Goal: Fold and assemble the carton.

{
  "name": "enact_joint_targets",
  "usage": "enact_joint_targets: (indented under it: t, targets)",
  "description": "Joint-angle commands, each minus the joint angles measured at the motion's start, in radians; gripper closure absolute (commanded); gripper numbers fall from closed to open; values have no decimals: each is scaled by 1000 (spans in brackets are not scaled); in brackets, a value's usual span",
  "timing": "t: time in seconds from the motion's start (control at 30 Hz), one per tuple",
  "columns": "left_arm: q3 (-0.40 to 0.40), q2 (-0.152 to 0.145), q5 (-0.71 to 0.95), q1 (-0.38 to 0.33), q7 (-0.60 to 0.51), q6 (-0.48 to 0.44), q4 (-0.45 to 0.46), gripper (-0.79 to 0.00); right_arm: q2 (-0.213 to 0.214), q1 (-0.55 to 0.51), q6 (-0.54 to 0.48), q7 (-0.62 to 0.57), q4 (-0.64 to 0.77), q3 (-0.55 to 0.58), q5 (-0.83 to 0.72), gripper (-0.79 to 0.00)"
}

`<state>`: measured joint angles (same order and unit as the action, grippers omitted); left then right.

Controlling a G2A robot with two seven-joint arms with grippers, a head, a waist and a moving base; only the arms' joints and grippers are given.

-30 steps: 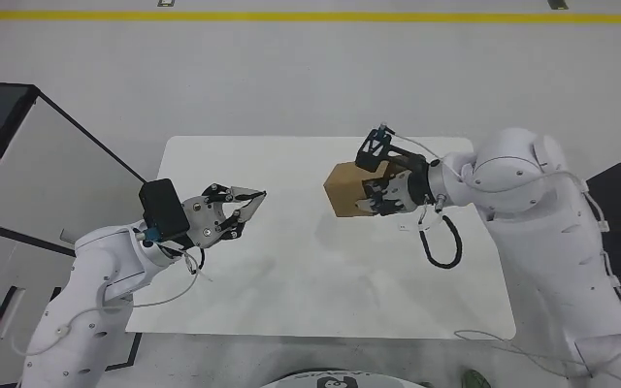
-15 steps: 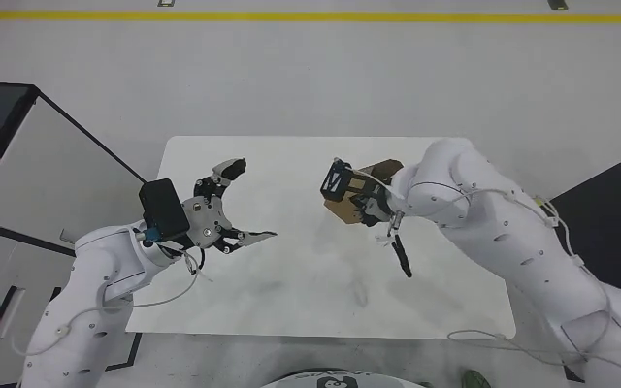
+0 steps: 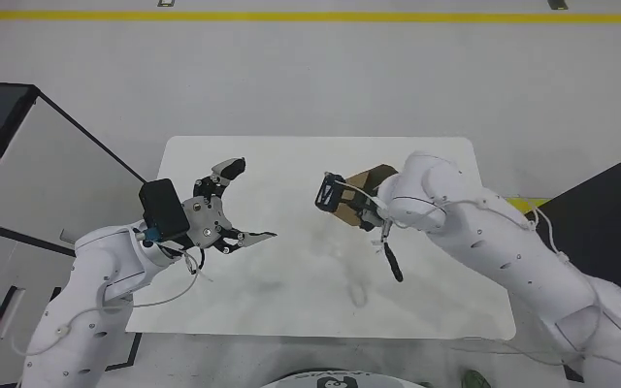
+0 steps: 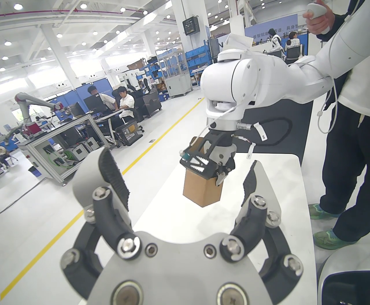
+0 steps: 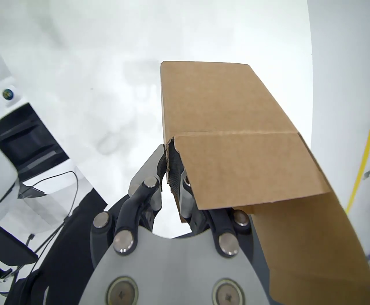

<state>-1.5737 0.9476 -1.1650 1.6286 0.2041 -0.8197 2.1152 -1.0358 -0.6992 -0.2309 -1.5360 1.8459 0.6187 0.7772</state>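
A small brown carton [image 3: 364, 186] [image 4: 202, 193] [image 5: 228, 135] hangs above the middle of the white table [image 3: 291, 301], its closed end pointing down. My right gripper [image 3: 351, 204] [image 4: 212, 173] [image 5: 171, 173] is shut on one wall of the carton near its open end, where loose flaps [image 5: 303, 231] stick out. My left gripper [image 3: 245, 201] [image 4: 185, 182] stands open with nothing in it, higher than the carton, to its left and a short way off, and faces it.
A person in dark trousers [image 4: 344, 161] stands at the table's far right end with a controller [image 4: 318, 14] in hand. A black cable [image 3: 391, 260] hangs from the right arm over the table. Bare table surface lies between the two arms.
The right arm lowered the carton and turned it partway. My left gripper opened wide a second ago and has since kept still.
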Motion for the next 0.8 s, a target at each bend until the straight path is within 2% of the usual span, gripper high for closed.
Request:
enact_joint_targets:
  t: [0.0,0.27,0.6,0.67,0.77]
  targets:
    - [0,0,0,0,0,0,0,-785,-12,43,7,0,-33,-70,15,0]
    - [0,0,0,0,0,0,0,-785,-92,223,6,0,-162,-330,-40,0]
    - [0,0,0,0,0,0,0,-785,-92,223,6,0,-162,-330,-40,0]
    - [0,0,0,0,0,0,0,-785,-94,210,-3,29,-163,-337,-15,0]
    - [0,0,0,0,0,0,0,-785,-116,212,-7,0,-169,-377,48,0]
